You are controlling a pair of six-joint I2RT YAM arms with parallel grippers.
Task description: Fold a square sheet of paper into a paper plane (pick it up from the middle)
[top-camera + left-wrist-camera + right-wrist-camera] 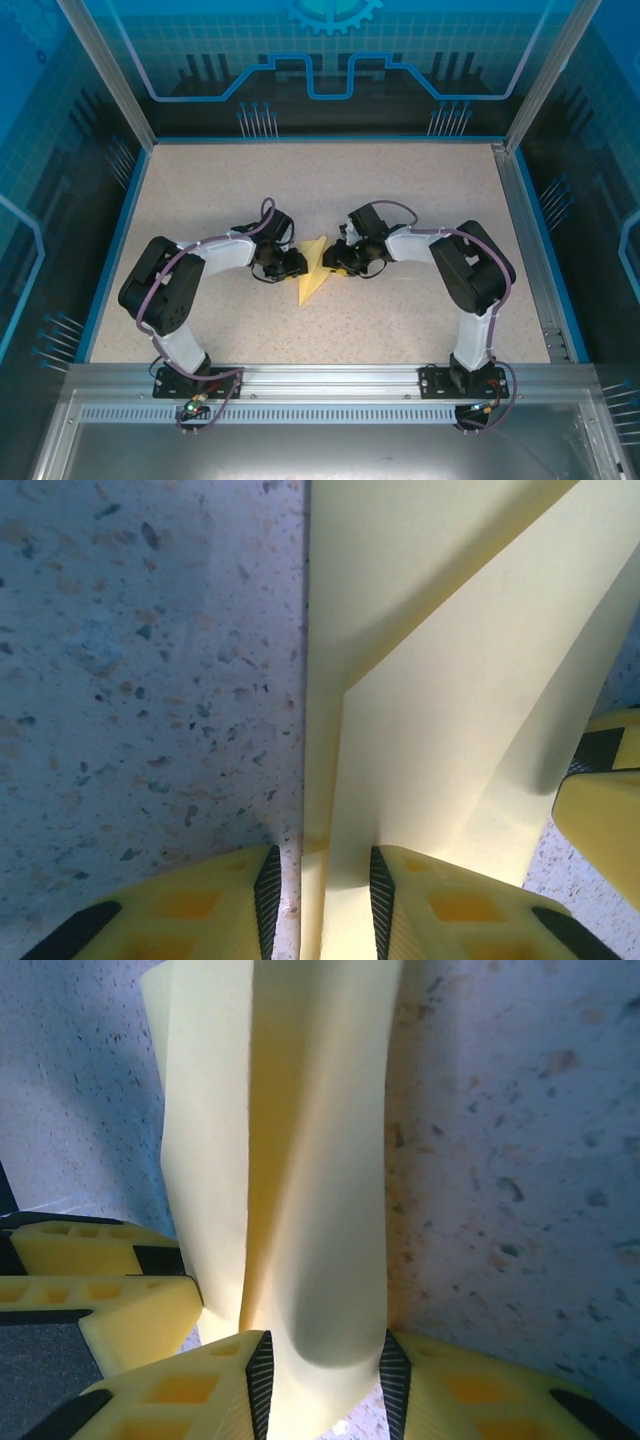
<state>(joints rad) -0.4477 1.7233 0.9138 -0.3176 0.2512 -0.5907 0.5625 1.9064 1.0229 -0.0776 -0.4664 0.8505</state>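
The square sheet of paper (pixel 313 270) is folded into a long, pointy shape. It lies on the table (pixel 200 200), and part of it stands up like a little tent. Its long way runs from the arms' side out to the far side, leaning a bit.

The left gripper (pixel 291 262) is right at the paper's left side. The right gripper (pixel 337 262) is right at the paper's right side. They face each other across the paper, and both are just as close to it.

In the left wrist view, the paper (pixel 430 710) runs straight ahead from between the fingers of the left gripper (pixel 322 880). One pad (pixel 380 895) touches the paper. Beside the other pad (pixel 268 885) a thin strip of table shows, so this gripper looks loose, not pinching yet.

In the right wrist view, the paper (pixel 300 1160) fills the gap of the right gripper (pixel 325 1360). Both pads (pixel 262 1380) are at a round fold, but it is not grasping the paper yet.

I think the next squeeze depends on the standing fold staying between the left fingers.
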